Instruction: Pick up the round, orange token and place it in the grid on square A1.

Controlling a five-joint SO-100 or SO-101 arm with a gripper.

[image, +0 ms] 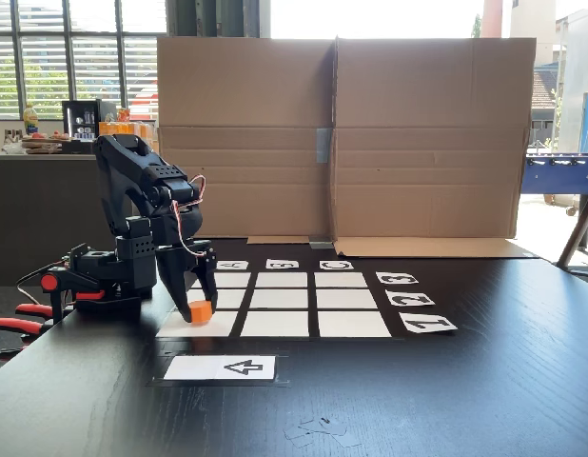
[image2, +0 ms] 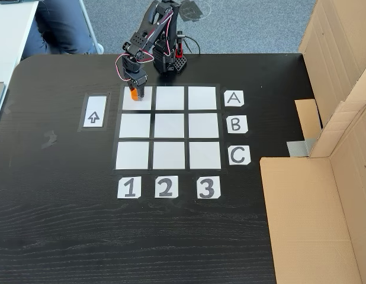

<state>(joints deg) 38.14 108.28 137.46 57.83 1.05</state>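
Black table, cardboard wall behind it, my arm planted at the grid's edge. The grid has letter cards A, B, C along one side and number cards 1, 2, 3 along another; an arrow card lies just beside it. My pincer hangs point-down over square A1, the corner cell where row A meets column 1.

Risks, as I judge them: I'm near the cell's edge toward the arrow card, so a sloppy let-go could leave the token straddling the black gap. Opening while pulling up might drag or tip it, since it's a short cylinder and a finger catching it would roll it off the square. Whether its base touches the paper, I cannot tell, so a drop from height could bounce it.

The token sits between my two fingertips, clamped at the very tips, low over A1. In the top-down fixed view the token peeks out under my jaws, inside the cell. Pincer clenched on it.
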